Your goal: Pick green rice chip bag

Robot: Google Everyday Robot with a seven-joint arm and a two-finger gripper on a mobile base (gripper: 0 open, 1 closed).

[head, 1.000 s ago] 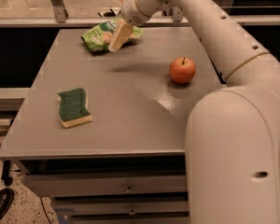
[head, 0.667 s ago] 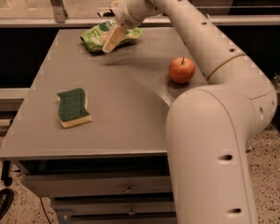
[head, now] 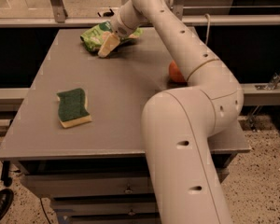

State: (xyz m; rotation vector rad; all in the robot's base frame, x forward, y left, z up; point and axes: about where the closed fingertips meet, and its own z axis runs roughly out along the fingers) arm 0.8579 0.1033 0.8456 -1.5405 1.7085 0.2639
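Observation:
The green rice chip bag point(head: 97, 35) lies crinkled at the far edge of the grey table point(head: 116, 101), left of centre. My gripper point(head: 108, 45) reaches over from the right and hangs right at the bag's near side, its pale fingers point(head: 107, 45) pointing down and left over the foil. The arm's wrist covers the bag's right part.
A dark-green sponge with a yellow base point(head: 73, 108) lies on the table's left front. A red apple point(head: 175, 73) sits at the right, mostly hidden behind my arm. My large arm link fills the right foreground. A railing runs behind the table.
My arm has swung left across the table and now hides most of the apple. The gripper has come down to the bag, moving left.

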